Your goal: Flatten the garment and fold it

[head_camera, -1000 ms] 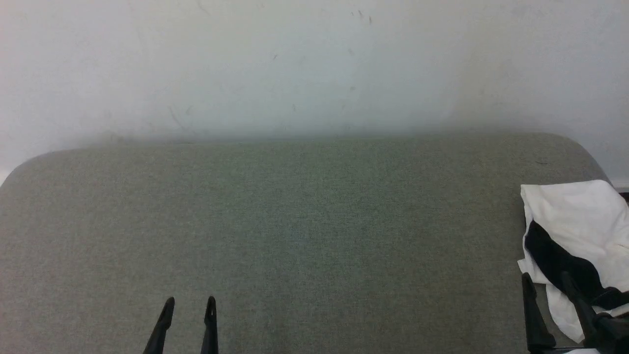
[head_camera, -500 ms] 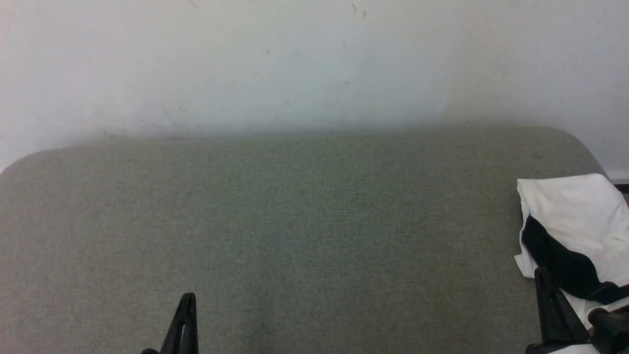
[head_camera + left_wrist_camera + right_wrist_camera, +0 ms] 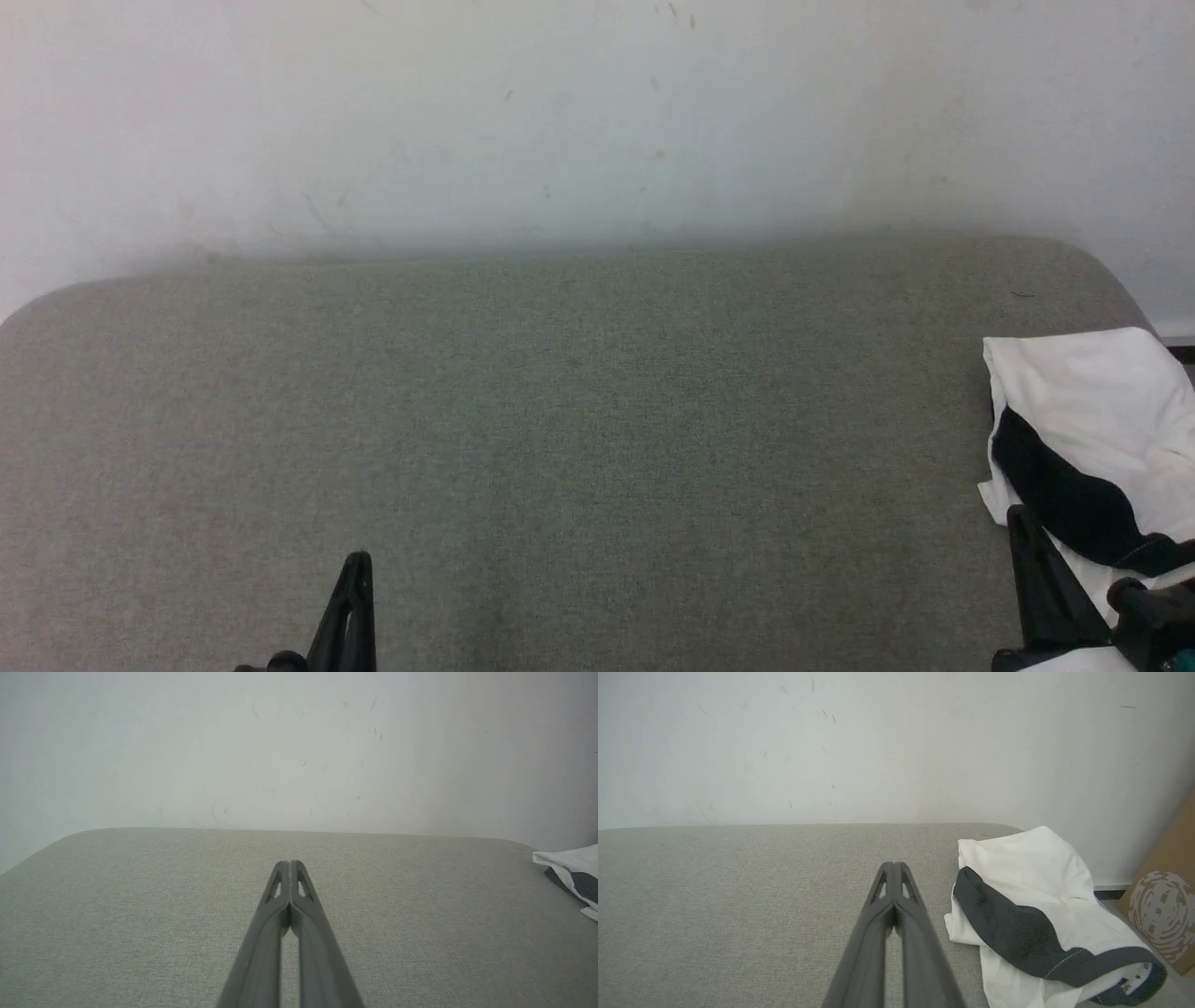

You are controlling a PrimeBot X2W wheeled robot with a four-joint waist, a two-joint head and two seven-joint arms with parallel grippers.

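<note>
The garment (image 3: 1088, 411) lies crumpled at the right end of the grey-green cushion (image 3: 579, 420), white cloth with a black band across it; it also shows as the garment (image 3: 1027, 896) in the right wrist view and the garment (image 3: 572, 877) at the far right of the left wrist view. My left gripper (image 3: 355, 574) is low near the front, shut and holding nothing, fingers pressed together at the left gripper (image 3: 289, 865). My right gripper (image 3: 1019, 518) stands just left of the garment's near edge; the right gripper (image 3: 893, 867) is shut and empty, beside the cloth.
A pale wall (image 3: 597, 121) rises behind the cushion's far edge. A brown cardboard box (image 3: 1162, 905) with a white print stands right of the garment. The cushion's broad middle and left are bare fabric, with rounded far corners.
Both grippers went from open to shut with nothing between their fingers. The head view has shifted slightly, so the cushion and garment sit a little higher in it.
</note>
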